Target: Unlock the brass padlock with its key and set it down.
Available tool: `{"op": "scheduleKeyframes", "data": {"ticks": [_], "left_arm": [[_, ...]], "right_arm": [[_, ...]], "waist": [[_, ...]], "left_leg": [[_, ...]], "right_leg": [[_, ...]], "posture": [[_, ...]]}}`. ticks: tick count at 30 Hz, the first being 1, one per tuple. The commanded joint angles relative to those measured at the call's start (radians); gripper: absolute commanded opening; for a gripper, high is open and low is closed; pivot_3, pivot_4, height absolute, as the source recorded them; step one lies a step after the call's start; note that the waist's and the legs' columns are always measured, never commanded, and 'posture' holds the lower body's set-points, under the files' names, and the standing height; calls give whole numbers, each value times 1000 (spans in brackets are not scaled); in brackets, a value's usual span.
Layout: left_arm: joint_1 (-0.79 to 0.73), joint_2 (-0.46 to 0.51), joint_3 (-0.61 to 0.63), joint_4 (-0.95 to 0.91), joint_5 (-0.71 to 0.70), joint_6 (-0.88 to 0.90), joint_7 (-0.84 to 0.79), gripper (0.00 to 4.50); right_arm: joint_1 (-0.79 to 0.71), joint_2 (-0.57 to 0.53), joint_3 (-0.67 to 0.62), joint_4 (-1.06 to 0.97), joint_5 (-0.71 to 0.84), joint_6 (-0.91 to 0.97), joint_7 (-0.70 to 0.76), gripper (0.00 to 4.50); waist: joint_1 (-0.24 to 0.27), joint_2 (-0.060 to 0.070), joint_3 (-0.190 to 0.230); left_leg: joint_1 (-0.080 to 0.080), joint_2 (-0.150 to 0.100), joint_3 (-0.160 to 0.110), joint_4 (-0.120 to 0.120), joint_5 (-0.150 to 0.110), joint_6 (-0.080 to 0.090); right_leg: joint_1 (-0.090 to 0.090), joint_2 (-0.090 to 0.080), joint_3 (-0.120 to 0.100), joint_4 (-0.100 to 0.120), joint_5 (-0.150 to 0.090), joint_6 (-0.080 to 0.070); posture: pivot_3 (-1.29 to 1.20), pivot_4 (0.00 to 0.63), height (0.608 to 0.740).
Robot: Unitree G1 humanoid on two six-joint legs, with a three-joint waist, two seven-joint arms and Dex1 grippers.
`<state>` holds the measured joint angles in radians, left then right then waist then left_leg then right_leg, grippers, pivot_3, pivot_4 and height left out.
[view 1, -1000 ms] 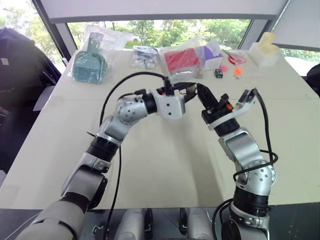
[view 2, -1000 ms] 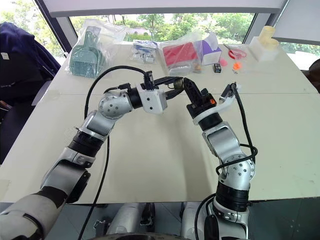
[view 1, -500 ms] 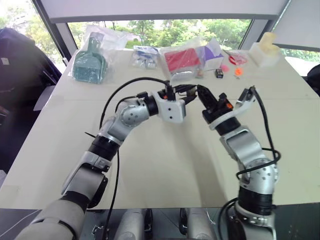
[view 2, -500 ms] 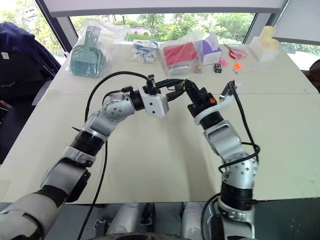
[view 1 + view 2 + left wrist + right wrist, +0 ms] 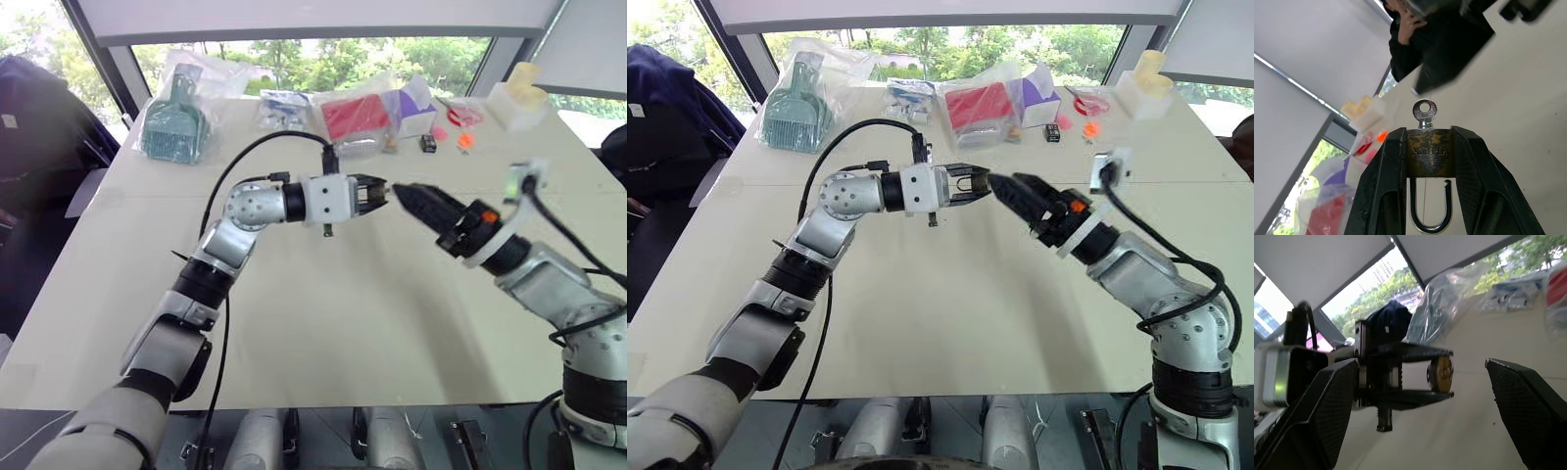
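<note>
The left tool point(image 5: 1427, 161) is clamped on the brass padlock point(image 5: 1428, 157), held above the bench point(image 5: 323, 323) near its middle with the lock squeezed between the two black fingers point(image 5: 1382, 181); the key point(image 5: 1424, 111) stands in the keyway, its ringed head sticking out past the fingertips, and the silvery shackle point(image 5: 1429, 208) hangs back toward the wrist with one leg looking free of the body, so I judge the lock already sprung or very nearly so; the right tool point(image 5: 1420, 396) faces the lock from just beside it, its jaws standing wide apart and gripping nothing, the padlock's end showing between them; what is left, by my reading, is the setting down; the risks sit in that move: the key is held only by the keyway and could slide out and drop if the lock is tipped head-down; the grip is on a small smooth body, so a knock from the right tool nearby could twist it loose; letting go from this height would let lock and key bounce and skid toward the bags and clutter at the far edge of the bench
</note>
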<state>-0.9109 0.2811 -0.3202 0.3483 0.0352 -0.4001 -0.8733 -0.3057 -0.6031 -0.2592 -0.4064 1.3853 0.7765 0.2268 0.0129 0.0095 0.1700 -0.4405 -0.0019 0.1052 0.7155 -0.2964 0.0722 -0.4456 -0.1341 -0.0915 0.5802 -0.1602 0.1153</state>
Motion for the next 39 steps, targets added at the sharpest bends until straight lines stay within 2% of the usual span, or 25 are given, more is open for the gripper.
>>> {"op": "scheduleKeyframes", "data": {"ticks": [1,12,13,14,19,20,21,22,28,29,30,33,37,39], "left_arm": [[-26,-3,3,-62,13,-62,8,768],[-3,-10,-4,-88,26,-97,17,768],[-3,-11,-4,-88,26,-97,19,768],[-5,-11,-3,-86,27,-98,21,768],[-7,-11,1,-85,32,-105,27,768],[-5,-11,1,-87,33,-107,28,768],[-4,-11,1,-89,34,-110,28,768],[-4,-11,0,-90,34,-113,27,768],[-3,-5,-3,-86,30,-117,17,768],[-4,-3,-3,-82,20,-106,5,1800],[-5,0,-3,-78,15,-102,-3,2030],[-10,9,-3,-67,6,-97,-18,3129],[-7,40,-11,-74,-19,-43,-79,4305],[9,66,0,-109,-87,83,-146,4305]], "right_arm": [[-22,13,-5,-5,-12,-11,21,4448],[-26,54,-11,-10,-5,-3,-13,4448],[-22,53,-12,-12,-2,-1,-14,3942],[-16,51,-12,-15,1,2,-12,3671],[6,41,-8,-31,14,16,14,1123],[10,41,-9,-33,14,16,16,503],[12,42,-9,-35,14,16,16,196],[13,43,-9,-36,15,17,15,5],[18,32,-1,-34,-4,31,29,2],[21,28,3,-34,-15,33,38,2],[24,25,4,-33,-21,35,44,2],[30,23,6,-30,-33,37,59,2],[31,29,3,-19,-57,31,65,2],[28,35,-4,-9,-72,23,61,2]], "waist": [[1,0,0],[0,0,0],[0,0,0],[1,0,0],[1,0,0],[1,0,0],[1,0,0],[0,0,0],[1,0,0],[1,0,0],[1,0,0],[0,0,0],[0,0,0],[0,0,0]], "left_leg": [[0,0,0,0,0,0],[0,0,0,0,0,0],[0,0,0,0,0,0],[0,0,0,0,0,0],[0,0,0,0,0,0],[0,0,0,0,0,0],[0,0,0,0,0,0],[0,0,0,0,0,0],[0,0,0,0,0,0],[0,0,0,0,0,0],[0,0,0,0,0,0],[0,0,0,0,0,0],[0,0,0,0,0,0],[0,0,0,0,0,0]], "right_leg": [[0,0,0,0,0,0],[0,0,0,0,0,0],[0,0,0,0,0,0],[0,0,0,0,0,0],[0,0,0,0,0,0],[0,0,0,0,0,0],[0,0,0,0,0,0],[0,0,0,0,0,0],[0,0,0,0,0,0],[0,0,0,0,0,0],[0,0,0,0,0,0],[0,0,0,0,0,0],[0,0,0,0,0,0],[0,0,0,0,0,0]], "posture": [[0,150,735],[0,150,735],[0,150,735],[0,150,735],[0,150,735],[0,150,735],[0,150,735],[0,150,735],[0,150,735],[0,150,735],[0,150,735],[0,150,735],[0,150,735],[0,150,735]]}}
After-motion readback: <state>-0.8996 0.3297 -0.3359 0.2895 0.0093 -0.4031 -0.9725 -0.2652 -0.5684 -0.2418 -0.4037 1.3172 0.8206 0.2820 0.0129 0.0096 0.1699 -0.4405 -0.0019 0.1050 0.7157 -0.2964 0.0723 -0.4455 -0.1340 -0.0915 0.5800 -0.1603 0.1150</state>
